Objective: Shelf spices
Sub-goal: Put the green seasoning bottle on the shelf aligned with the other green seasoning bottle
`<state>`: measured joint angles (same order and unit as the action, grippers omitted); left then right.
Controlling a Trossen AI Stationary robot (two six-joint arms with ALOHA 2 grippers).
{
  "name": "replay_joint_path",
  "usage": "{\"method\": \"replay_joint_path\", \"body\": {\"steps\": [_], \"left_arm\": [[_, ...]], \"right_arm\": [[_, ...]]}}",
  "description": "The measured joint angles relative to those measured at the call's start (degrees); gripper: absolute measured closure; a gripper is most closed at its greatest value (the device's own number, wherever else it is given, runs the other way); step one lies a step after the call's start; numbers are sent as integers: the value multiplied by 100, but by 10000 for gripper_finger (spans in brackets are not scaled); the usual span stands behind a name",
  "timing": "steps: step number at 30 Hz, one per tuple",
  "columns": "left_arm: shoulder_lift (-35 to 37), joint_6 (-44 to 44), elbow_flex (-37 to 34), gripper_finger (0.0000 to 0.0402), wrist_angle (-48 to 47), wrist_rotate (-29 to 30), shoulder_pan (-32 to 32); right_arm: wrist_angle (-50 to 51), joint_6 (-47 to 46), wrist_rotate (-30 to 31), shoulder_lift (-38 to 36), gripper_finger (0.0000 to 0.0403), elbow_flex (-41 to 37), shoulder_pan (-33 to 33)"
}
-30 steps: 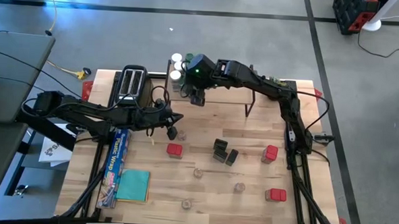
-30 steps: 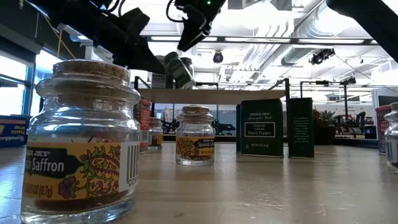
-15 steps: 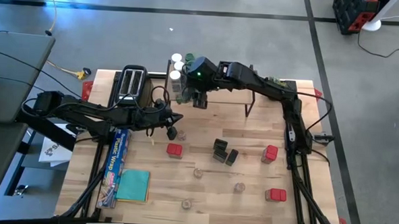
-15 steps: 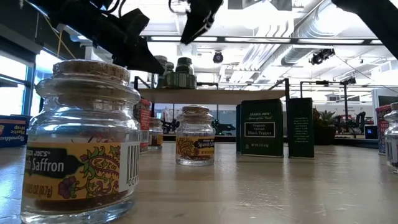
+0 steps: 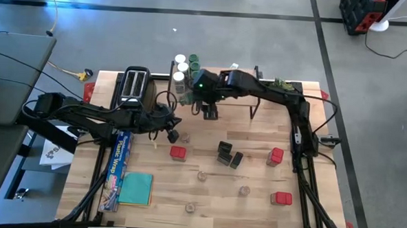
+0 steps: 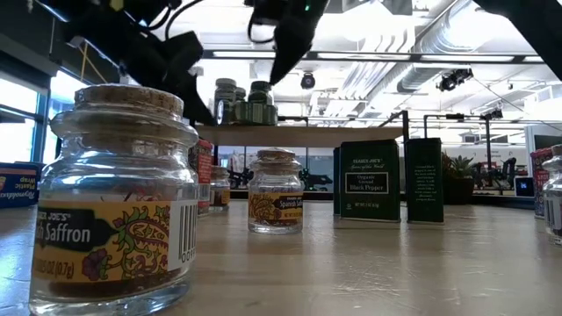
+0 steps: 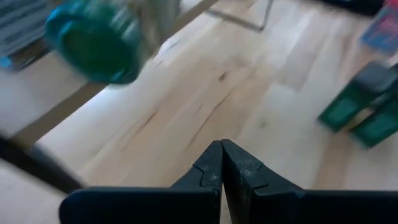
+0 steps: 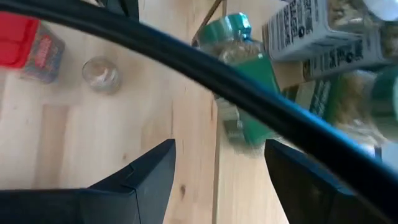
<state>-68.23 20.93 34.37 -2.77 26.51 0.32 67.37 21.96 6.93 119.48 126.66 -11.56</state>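
The shelf [image 5: 237,103] stands at the table's far edge. Several white-lidded and green-lidded jars [image 5: 186,66] are grouped on its left end and show in the low view as jars [image 6: 250,101]. My right gripper [image 5: 209,114] hangs open just in front of the shelf, near those jars, with nothing between its fingers [image 8: 152,171]. My left gripper [image 5: 173,134] is shut above the table next to a small clear jar [image 5: 184,136]. Red tins [image 5: 178,153], black boxes [image 5: 227,153] and more small jars [image 5: 202,175] stand on the table.
A black toaster [image 5: 136,83] stands at the far left. A long blue plastic wrap box [image 5: 118,167] and a teal cloth [image 5: 136,188] lie near the left edge. A saffron jar [image 6: 114,202] fills the low view's left side. A black cable [image 8: 186,68] crosses the right wrist view.
My right gripper has drawn back from over the shelf's left end toward the table's near edge and sunk a little, staying open. A green-lidded jar that leaned under it now stands upright on the shelf. My left gripper has tipped slightly downward.
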Motion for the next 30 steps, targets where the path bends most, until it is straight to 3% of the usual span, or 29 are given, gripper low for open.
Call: {"method": "replay_joint_path", "body": {"steps": [6,13,30], "left_arm": [[0,77,0,401,-435,721,-119],[0,-354,0,401,-289,1169,-83],[-2,-1370,0,401,641,1018,397]], "right_arm": [[-1254,367,-3,0,163,-730,3],[-1723,556,213,2,163,-1100,-63],[-1522,304,141,-3,163,-1102,-96]]}}
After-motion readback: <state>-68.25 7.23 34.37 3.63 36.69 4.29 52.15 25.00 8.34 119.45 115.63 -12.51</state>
